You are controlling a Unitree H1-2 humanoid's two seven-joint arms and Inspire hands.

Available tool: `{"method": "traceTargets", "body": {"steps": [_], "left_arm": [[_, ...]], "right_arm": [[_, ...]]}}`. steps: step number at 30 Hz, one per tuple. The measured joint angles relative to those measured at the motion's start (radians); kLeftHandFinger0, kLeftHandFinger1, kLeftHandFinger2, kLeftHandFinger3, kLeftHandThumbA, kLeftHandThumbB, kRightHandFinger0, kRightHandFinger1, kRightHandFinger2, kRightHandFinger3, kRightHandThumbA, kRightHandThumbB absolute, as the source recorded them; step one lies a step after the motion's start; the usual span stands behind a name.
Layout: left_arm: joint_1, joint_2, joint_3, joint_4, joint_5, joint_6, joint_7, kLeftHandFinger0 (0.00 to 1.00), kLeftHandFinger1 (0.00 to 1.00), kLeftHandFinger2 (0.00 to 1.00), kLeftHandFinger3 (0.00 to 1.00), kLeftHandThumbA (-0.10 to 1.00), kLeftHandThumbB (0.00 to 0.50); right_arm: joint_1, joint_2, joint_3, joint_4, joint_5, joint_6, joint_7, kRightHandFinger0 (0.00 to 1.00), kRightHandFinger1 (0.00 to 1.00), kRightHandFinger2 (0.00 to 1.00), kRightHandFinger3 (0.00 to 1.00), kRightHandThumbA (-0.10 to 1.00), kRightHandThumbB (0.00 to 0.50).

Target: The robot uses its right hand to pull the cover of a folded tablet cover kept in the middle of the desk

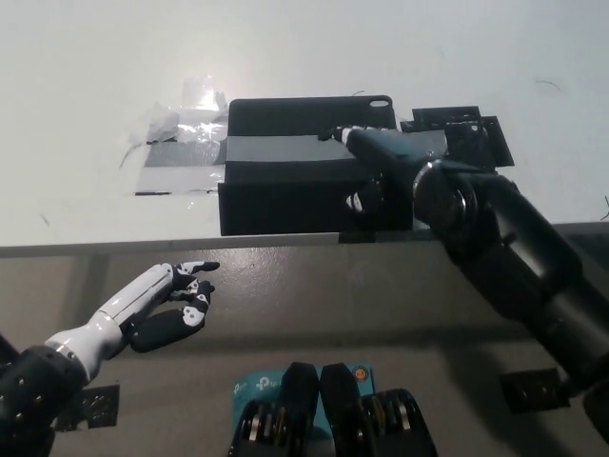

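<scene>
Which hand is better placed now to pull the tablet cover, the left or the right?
The right hand: it already lies over the tablet cover on the desk. The left hand rests below the desk edge, away from it.
</scene>
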Motion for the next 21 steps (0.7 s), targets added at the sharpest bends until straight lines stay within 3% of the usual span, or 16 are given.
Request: {"method": "traceTargets", "body": {"steps": [2,5,12,21], "left_arm": [[-0.002,0.0,0.0,0.0,0.001,0.0,-0.004,0.84,0.84,0.98,1.0,1.0,0.118],[-0.006,0.001,0.001,0.0,0.005,0.0,-0.009,0.84,0.84,0.97,1.0,1.0,0.104],[-0.021,0.001,0.013,0.0,0.015,0.0,-0.026,0.83,0.83,0.95,1.0,1.0,0.104],[-0.029,0.001,0.029,0.003,0.018,0.0,-0.045,0.84,0.83,0.95,1.0,1.0,0.13]], "right_arm": [[-0.008,0.019,0.0,0.036,-0.007,0.0,-0.004,1.0,1.0,1.0,1.0,0.57,0.5],[-0.009,0.059,0.0,0.09,-0.021,0.0,-0.02,1.0,1.0,1.0,1.0,0.56,0.5],[-0.025,0.117,0.02,0.171,-0.069,0.028,-0.035,1.0,1.0,1.0,1.0,0.57,0.5],[-0.016,0.116,0.128,0.062,-0.138,0.059,0.006,1.0,1.0,1.0,1.0,0.57,0.5]]}}
